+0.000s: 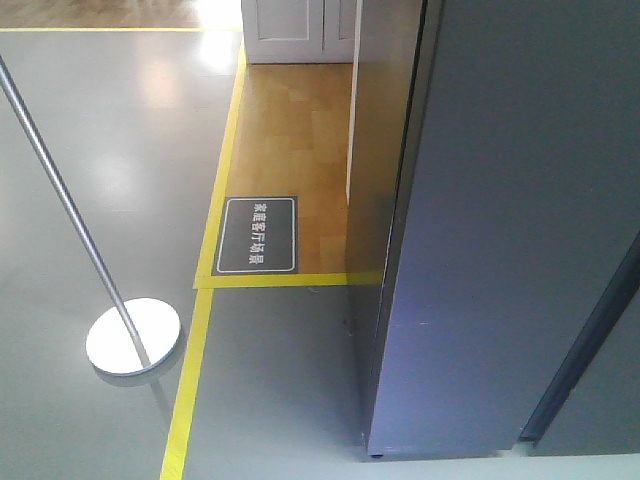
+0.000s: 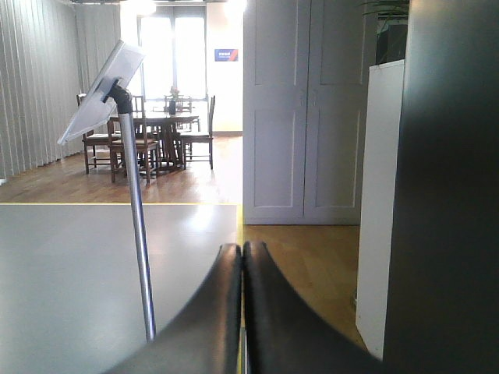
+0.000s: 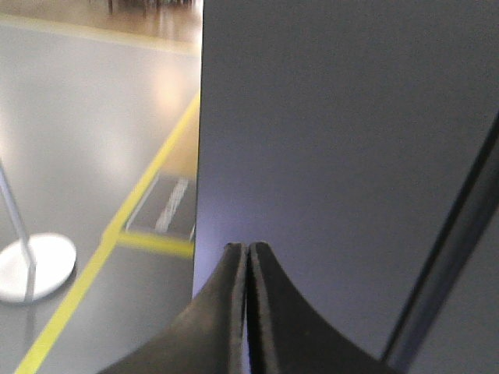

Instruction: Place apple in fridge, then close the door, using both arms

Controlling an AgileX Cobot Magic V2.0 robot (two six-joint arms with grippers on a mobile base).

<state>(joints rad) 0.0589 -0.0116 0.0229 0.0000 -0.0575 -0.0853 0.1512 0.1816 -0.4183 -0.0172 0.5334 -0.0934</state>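
Pressing close to the tall, flat dark grey door panel (image 3: 343, 156), the right gripper (image 3: 247, 253) has its two black fingers pinched tight together, nothing between them. That panel fills nearly everything ahead of it and to its right, so near that I cannot tell whether the tips are touching it or just shy of it.

Over on the other side, the left gripper (image 2: 242, 251) is just as empty, its jaws drawn flat against each other, and it points out into the room at a metal stand with a tilted sign plate (image 2: 132, 202), with white cupboard doors (image 2: 300, 109) beyond. For this hand, the dark grey side of the fridge (image 2: 448, 187) rises close off to its right.

The small red and yellow apple shows in none of the views, and neither hand carries it. I'd judge it is already inside and out of sight.

From the front view the door stands upright, long axis vertical, with a dark slanting seam (image 1: 585, 340) near its right edge. Whether it is fully shut I cannot say. The right arm is plainly the nearer one, squarely facing the panel, so any last shove looks like its job: straight ahead, flat into the face.
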